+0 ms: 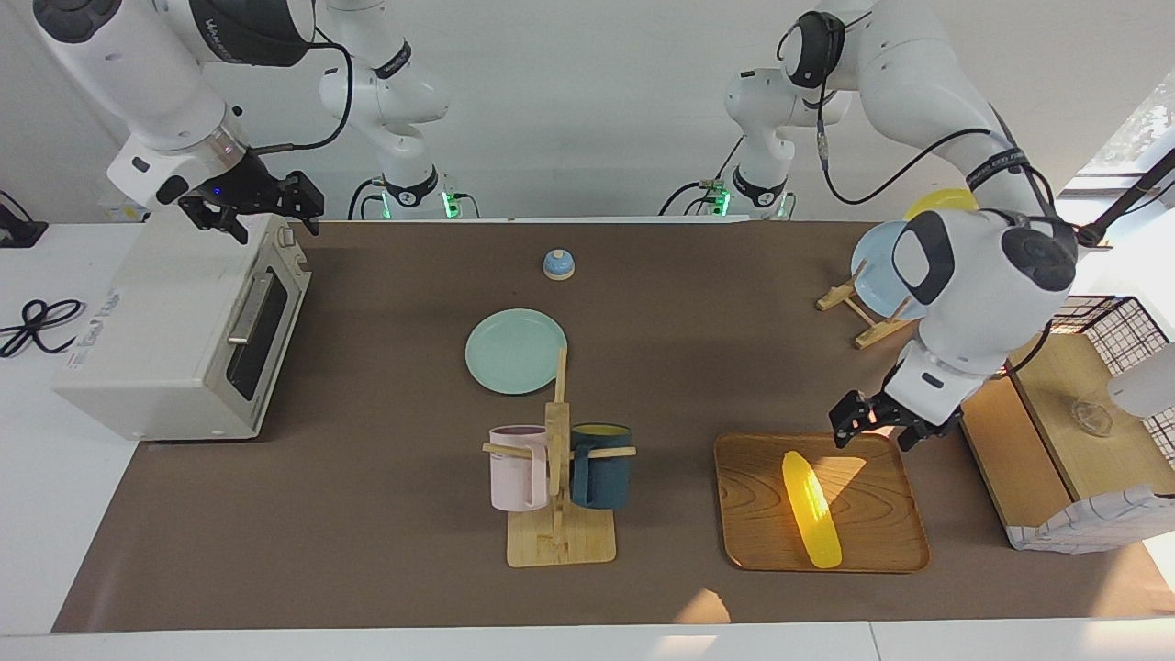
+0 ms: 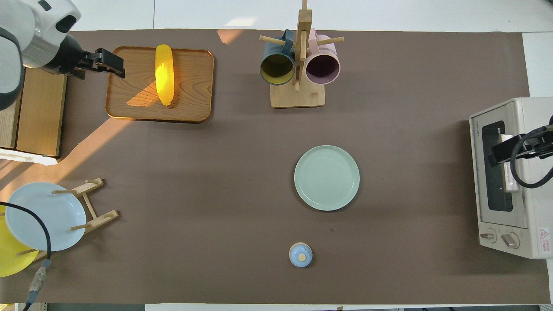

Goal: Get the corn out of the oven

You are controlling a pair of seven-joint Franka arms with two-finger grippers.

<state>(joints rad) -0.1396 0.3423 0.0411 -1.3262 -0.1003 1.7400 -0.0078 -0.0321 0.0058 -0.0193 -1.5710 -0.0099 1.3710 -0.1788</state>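
The yellow corn [image 1: 811,508] [image 2: 164,74] lies flat on a wooden tray [image 1: 881,542] [image 2: 194,95] toward the left arm's end of the table, outside the oven. The off-white oven [image 1: 156,340] [image 2: 535,129] stands at the right arm's end with its dark glass door shut. My left gripper [image 1: 881,430] [image 2: 119,65] is open and empty, over the tray's edge beside the corn, not touching it. My right gripper [image 1: 252,216] [image 2: 503,151] hangs over the oven's top near the door's upper edge.
A mug rack [image 1: 558,459] with a pink and a dark mug stands mid-table. A green plate [image 1: 515,351] and a small blue bell [image 1: 558,264] lie nearer to the robots. A plate stand with a blue plate [image 1: 872,275] and a wire basket with wooden boards [image 1: 1083,413] are at the left arm's end.
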